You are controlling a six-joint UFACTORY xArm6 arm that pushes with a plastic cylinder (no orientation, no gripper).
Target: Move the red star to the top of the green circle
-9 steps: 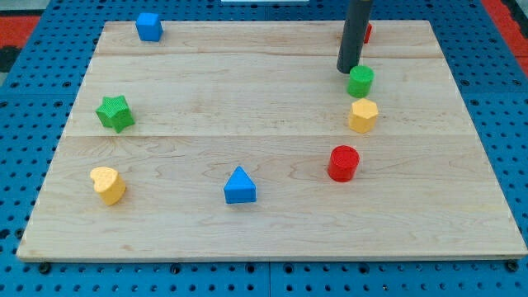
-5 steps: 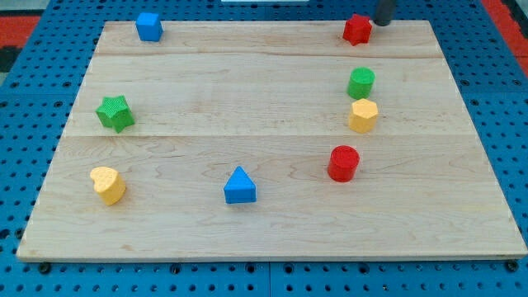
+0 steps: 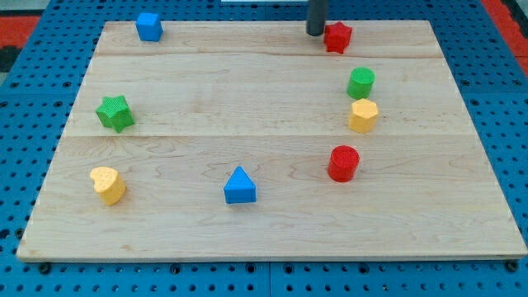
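Observation:
The red star (image 3: 337, 36) lies near the board's top edge, right of centre. The green circle (image 3: 360, 82) sits below it and a little to the right, with a gap between them. My tip (image 3: 315, 32) stands at the red star's left side, touching it or nearly so. The rod rises out of the view's top.
A yellow hexagon (image 3: 363, 115) sits just below the green circle, and a red circle (image 3: 343, 162) lower still. A blue triangle (image 3: 239, 186), a yellow heart (image 3: 108, 184), a green star (image 3: 115, 112) and a blue square (image 3: 148, 25) lie further left on the wooden board (image 3: 272, 239).
My tip went from the green circle's upper left to the view's top right, then to the red star's left. The red star shifted left and slightly down.

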